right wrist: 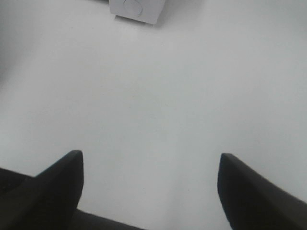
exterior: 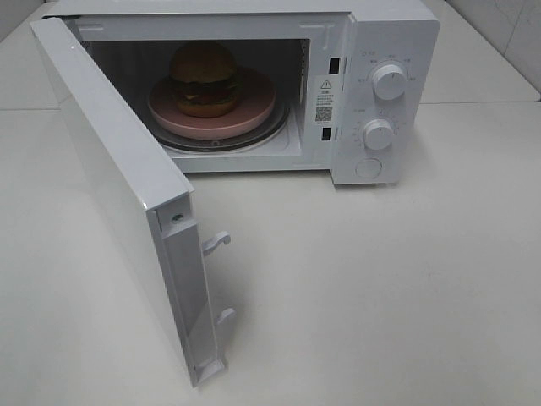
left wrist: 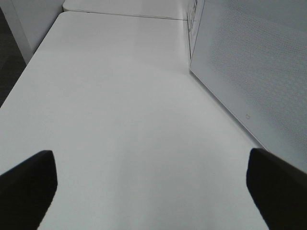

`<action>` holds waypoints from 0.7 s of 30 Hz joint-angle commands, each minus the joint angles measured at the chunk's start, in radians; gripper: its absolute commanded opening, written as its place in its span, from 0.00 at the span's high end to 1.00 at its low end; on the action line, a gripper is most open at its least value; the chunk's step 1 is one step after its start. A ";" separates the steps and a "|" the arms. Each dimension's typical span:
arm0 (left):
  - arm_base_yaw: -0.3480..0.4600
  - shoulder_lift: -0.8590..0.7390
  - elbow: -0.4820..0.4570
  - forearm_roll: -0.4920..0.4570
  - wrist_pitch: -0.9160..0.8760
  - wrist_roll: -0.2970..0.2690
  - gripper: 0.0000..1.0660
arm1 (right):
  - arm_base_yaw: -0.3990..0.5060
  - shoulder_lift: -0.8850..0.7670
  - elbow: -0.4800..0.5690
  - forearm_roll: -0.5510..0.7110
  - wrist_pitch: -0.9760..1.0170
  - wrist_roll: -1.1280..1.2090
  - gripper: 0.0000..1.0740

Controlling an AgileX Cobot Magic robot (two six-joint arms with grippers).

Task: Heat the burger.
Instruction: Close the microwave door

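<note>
The burger (exterior: 203,79), with a golden-brown bun and dark patty, sits on a pink round plate (exterior: 254,110) inside a white microwave (exterior: 389,34) whose door (exterior: 118,194) stands wide open toward the front left. No arm shows in the exterior high view. My left gripper (left wrist: 151,184) is open over bare table, with the outer face of the microwave door (left wrist: 249,76) beside it. My right gripper (right wrist: 151,184) is open with nothing between its fingers, and the microwave's lower corner (right wrist: 136,9) lies ahead of it.
The microwave's control panel has two white knobs (exterior: 389,80) and a round button (exterior: 369,167). The door's two latch hooks (exterior: 215,243) stick out from its free edge. A white tabletop (exterior: 380,288) spreads in front.
</note>
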 commanded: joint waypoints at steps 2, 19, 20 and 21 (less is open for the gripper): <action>0.002 -0.011 0.002 -0.002 -0.013 -0.001 0.06 | -0.075 -0.097 0.033 0.000 -0.020 -0.006 0.29; 0.002 -0.011 0.002 -0.002 -0.013 -0.001 0.06 | -0.214 -0.322 0.098 0.064 -0.024 -0.021 0.29; 0.002 -0.011 0.002 -0.002 -0.013 -0.001 0.06 | -0.214 -0.348 0.112 0.063 -0.029 -0.024 0.29; 0.002 -0.011 0.002 -0.002 -0.013 -0.001 0.06 | -0.214 -0.360 0.122 0.064 -0.036 -0.029 0.29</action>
